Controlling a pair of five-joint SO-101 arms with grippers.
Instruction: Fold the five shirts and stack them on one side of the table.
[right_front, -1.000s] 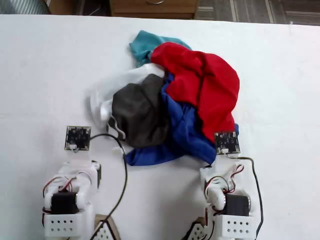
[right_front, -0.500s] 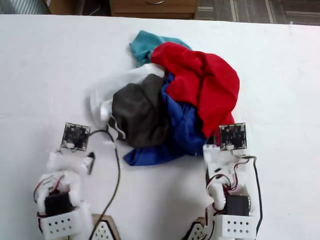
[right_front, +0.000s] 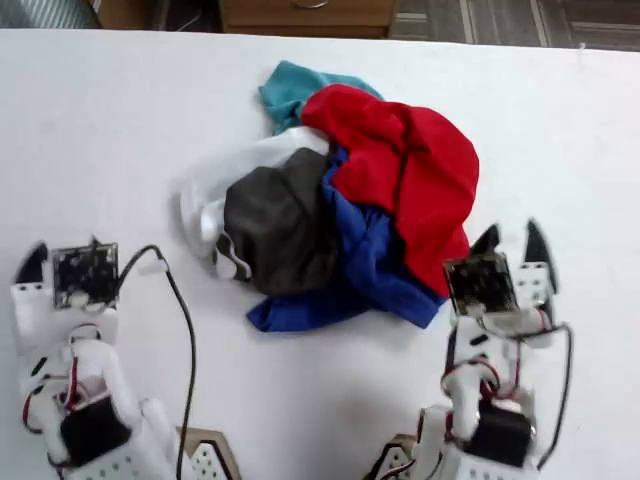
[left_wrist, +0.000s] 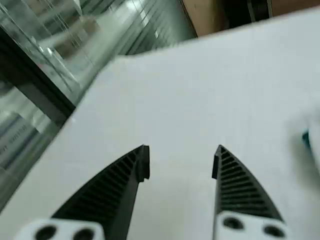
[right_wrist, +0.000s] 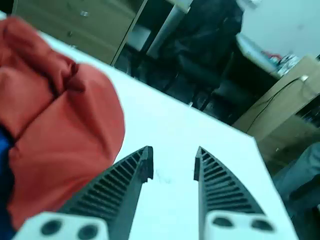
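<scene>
- Tangling is my main worry: the five shirts lie in one crumpled heap, so a pinch on the red shirt (right_front: 410, 170) could drag the blue shirt (right_front: 360, 270) beneath it along too
- Grabbing a bulge rather than a hem would, I judge, lift a wad that I cannot spread flat
- Soft cloth may slip from the narrow ribbed jaws if my bite is shallow
- The black cable (right_front: 185, 330) by the left arm could snag cloth pulled that way
- My left gripper (left_wrist: 181, 160) is spread wide and empty over bare table (right_front: 100, 120), well apart from the heap
- My right gripper (right_wrist: 173, 160) is partly open, holding nothing, just beside the red shirt's near right edge
- The heap sits mid-table, beyond and between the arms: red on top, blue below, dark grey shirt (right_front: 280, 225) in front, white shirt (right_front: 215, 185) at the left, teal shirt (right_front: 290, 90) at the far edge; none folded
</scene>
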